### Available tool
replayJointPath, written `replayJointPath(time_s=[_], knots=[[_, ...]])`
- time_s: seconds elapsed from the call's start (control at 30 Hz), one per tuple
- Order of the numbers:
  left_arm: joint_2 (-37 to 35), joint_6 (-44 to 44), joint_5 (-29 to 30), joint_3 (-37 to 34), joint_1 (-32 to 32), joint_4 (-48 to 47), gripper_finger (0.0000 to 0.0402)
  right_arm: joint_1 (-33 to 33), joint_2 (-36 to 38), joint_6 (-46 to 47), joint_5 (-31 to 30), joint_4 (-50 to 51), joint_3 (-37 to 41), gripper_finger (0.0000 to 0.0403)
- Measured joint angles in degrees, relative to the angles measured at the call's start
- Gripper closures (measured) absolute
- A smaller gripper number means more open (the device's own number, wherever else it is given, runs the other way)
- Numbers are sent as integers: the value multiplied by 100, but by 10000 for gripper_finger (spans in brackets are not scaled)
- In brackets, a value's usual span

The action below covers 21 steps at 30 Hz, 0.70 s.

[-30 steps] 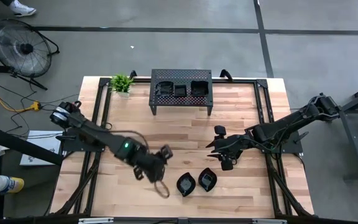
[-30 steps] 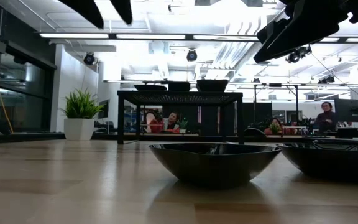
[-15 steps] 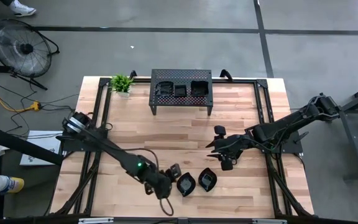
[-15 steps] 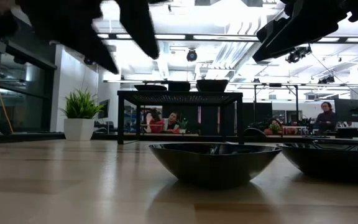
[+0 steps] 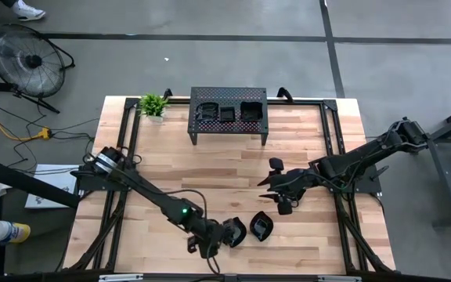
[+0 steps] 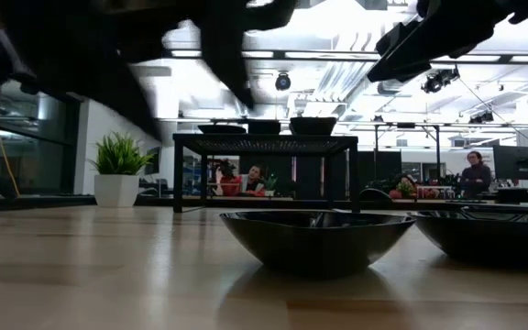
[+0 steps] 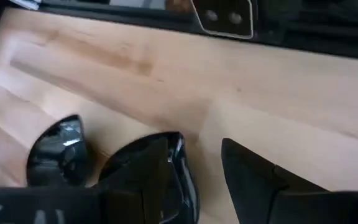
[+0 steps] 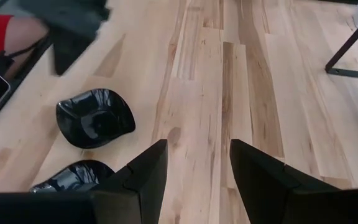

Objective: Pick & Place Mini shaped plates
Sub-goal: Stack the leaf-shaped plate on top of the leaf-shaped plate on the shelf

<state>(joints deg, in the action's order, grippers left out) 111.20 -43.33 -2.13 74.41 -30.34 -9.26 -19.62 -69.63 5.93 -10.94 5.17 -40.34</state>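
Mini plates on the stand and near the table's front edge

The perforated stand (image 5: 228, 113) at the back edge is carrying three mini shaped plates (image 5: 227, 112); two more (image 5: 261, 226) are lying on the wooden table (image 5: 304, 149) by the front edge. The left gripper (image 5: 224, 236) is above and beside one with spread fingers; the right gripper (image 5: 275, 188) is hovering mid-table, fingers apart. People are sitting in the room behind.
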Motion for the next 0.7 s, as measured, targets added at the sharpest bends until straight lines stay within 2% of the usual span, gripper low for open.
replayJointPath(time_s=[0.13,0.33,0.57,0.7], knots=[[152,-156,-288,-15,122,252,253,0,0,0,0,-54,0,233],[191,-316,-288,-19,336,428,253,0,0,2,0,-105,0,233],[535,-45,-759,-28,410,669,253,0,0,2,0,-161,0,233],[535,-28,-755,-19,412,743,263,2,0,1,0,-163,0,233]])
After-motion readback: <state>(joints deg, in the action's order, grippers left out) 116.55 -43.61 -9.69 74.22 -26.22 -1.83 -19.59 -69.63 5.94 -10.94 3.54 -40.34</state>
